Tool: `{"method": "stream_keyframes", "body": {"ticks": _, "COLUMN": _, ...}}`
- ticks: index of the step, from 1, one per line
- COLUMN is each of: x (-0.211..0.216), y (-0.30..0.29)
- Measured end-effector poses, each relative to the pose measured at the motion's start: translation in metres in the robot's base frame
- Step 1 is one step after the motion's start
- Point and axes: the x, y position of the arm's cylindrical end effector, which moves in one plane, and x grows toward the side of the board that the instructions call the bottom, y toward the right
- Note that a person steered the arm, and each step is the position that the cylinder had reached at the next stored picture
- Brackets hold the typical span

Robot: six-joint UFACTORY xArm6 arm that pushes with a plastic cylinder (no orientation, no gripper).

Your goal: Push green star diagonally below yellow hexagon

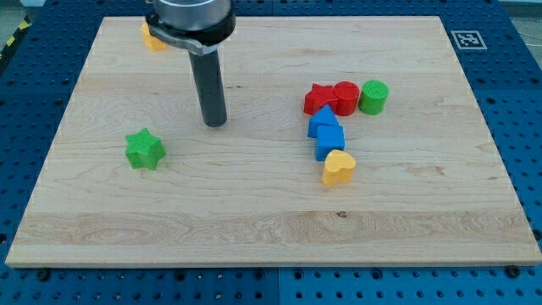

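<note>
the green star (145, 149) lies in the left middle of the frame, down and to the left of my tip (215, 124), near it but not touching. my tip holds nothing and stands free on the wooden board (254, 229). the yellow hexagon (152, 37) sits at the upper left, partly hidden behind the arm. on the right are a red star (318, 97), a red cylinder (345, 97), a green cylinder (373, 96), two blue blocks (326, 131) and a yellow heart (338, 168). a blue perforated table (517, 102) surrounds the board.
</note>
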Motion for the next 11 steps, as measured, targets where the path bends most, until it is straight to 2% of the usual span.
{"method": "stream_keyframes", "body": {"ticks": 3, "x": 0.122, "y": -0.009}}
{"method": "stream_keyframes", "body": {"ticks": 4, "x": 0.144, "y": -0.061}}
{"method": "stream_keyframes", "body": {"ticks": 5, "x": 0.122, "y": -0.119}}
{"method": "stream_keyframes", "body": {"ticks": 6, "x": 0.085, "y": -0.139}}
{"method": "stream_keyframes", "body": {"ticks": 7, "x": 0.066, "y": -0.131}}
{"method": "stream_keyframes", "body": {"ticks": 11, "x": 0.057, "y": -0.074}}
